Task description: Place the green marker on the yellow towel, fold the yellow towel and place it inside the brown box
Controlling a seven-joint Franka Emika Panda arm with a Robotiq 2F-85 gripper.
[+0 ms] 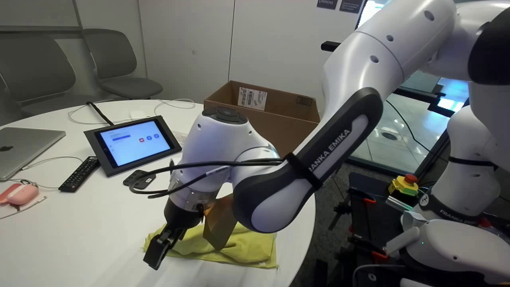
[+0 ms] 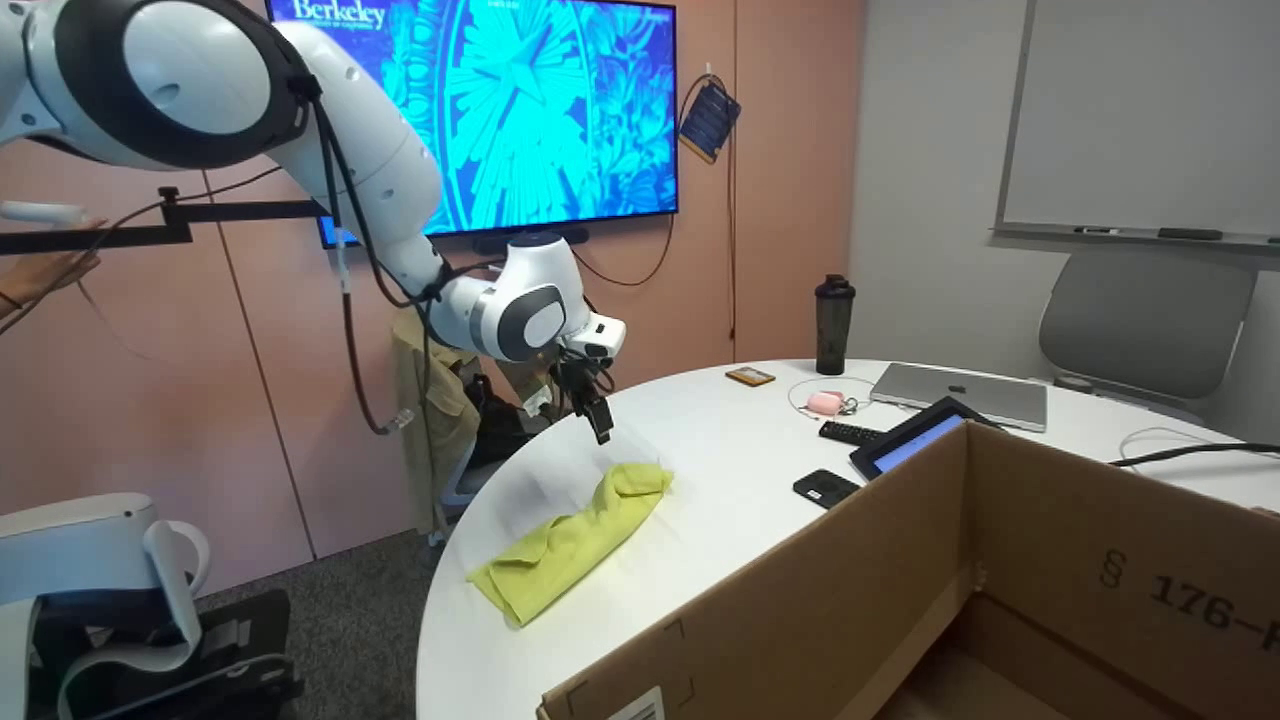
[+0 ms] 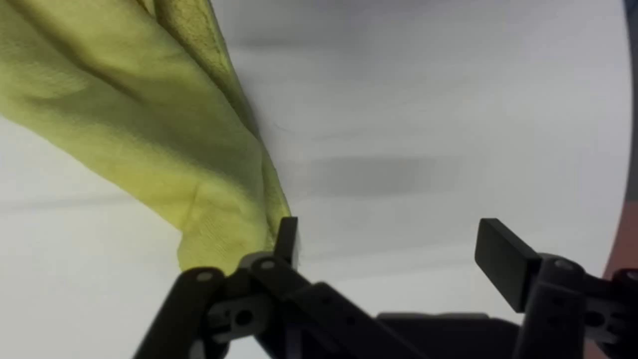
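Observation:
The yellow towel lies folded into a long, rumpled strip on the white round table; it shows in both exterior views (image 1: 249, 249) (image 2: 572, 550) and at the left of the wrist view (image 3: 164, 134). The brown box stands open-topped at the table's side in both exterior views (image 1: 285, 131) (image 2: 790, 610). My gripper is open and empty in the wrist view (image 3: 391, 244), its left finger overlapping the towel's end. In the exterior views the gripper (image 1: 157, 255) (image 2: 601, 425) hangs above the table near that end. The green marker is not visible; it is hidden or out of view.
A tablet on a stand (image 1: 135, 141), a remote (image 1: 79, 174), a small black device (image 1: 139, 178), a laptop (image 1: 26, 149) and a pink case (image 1: 23, 194) sit on the table. A dark bottle (image 2: 833, 325) stands farther back. The table's edge (image 3: 618, 224) curves at the wrist view's right.

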